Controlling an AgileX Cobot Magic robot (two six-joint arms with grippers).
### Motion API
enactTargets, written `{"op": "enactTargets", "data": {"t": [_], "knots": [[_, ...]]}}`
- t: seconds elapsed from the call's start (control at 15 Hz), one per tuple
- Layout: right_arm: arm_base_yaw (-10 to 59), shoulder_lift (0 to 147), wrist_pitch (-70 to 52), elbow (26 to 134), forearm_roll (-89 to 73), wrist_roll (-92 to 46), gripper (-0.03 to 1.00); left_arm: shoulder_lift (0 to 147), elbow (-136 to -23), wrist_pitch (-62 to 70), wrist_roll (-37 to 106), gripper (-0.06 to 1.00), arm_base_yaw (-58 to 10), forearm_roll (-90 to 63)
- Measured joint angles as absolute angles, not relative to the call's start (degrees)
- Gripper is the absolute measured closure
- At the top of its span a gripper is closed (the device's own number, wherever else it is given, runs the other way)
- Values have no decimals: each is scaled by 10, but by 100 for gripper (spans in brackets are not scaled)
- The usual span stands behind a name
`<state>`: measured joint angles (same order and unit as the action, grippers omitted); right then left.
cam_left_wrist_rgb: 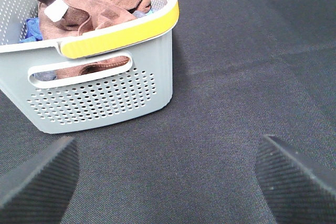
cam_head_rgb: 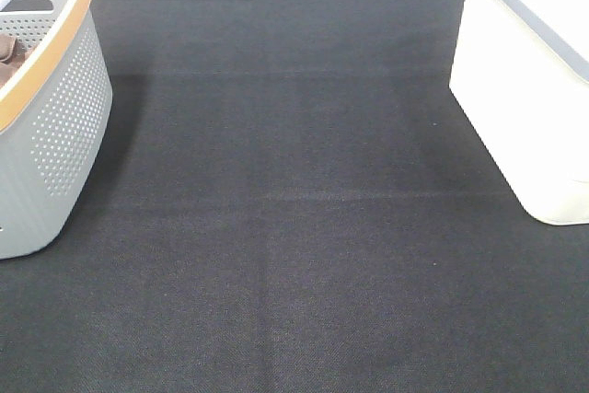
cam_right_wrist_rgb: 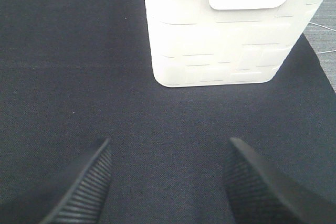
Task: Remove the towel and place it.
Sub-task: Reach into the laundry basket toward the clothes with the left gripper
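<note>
**While the towel (cam_left_wrist_rgb: 89,6) lies bunched in the grey basket (cam_left_wrist_rgb: 105,103), both claws are held apart**

Where the counter is covered by a black mat (cam_head_rgb: 294,246), a broad open stretch is seen running from the near edge to the far edge, bounded by one container on each side. At the left edge, toward the far left corner, the grey basket is set; its walls are perforated and its rim is capped by a yellow-orange band (cam_head_rgb: 55,43). At the right edge, toward the far right corner, a white bin (cam_head_rgb: 515,108) with a grey rim is placed, and its handle recess is turned toward the right claw. What the bin holds cannot be seen.

Inside the basket the reddish-brown towel is heaped against the near wall, with a small white tag (cam_left_wrist_rgb: 55,10) turned upward. A blue cloth (cam_left_wrist_rgb: 31,27) is tucked beside and partly under it. Brown fabric is also seen through the handle slot (cam_left_wrist_rgb: 79,72), possibly a fold of the same towel, though this cannot be confirmed.

The left gripper (cam_left_wrist_rgb: 167,153) is held over bare mat just in front of the basket, its fingers spread wide and nothing between them. The right gripper (cam_right_wrist_rgb: 169,148) is likewise parted and empty, held over bare mat short of the white bin. The basket wall stands between the left claw and the towel.
</note>
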<state>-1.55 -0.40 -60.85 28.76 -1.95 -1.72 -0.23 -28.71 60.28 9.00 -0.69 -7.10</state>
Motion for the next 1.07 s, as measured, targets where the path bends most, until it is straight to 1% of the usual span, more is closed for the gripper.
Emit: {"op": "enactTargets", "data": {"t": [1.07], "knots": [[-15, -4, -608, 288, -19, -17, 37, -2, -287, 603, 90, 8, -7, -71]]}}
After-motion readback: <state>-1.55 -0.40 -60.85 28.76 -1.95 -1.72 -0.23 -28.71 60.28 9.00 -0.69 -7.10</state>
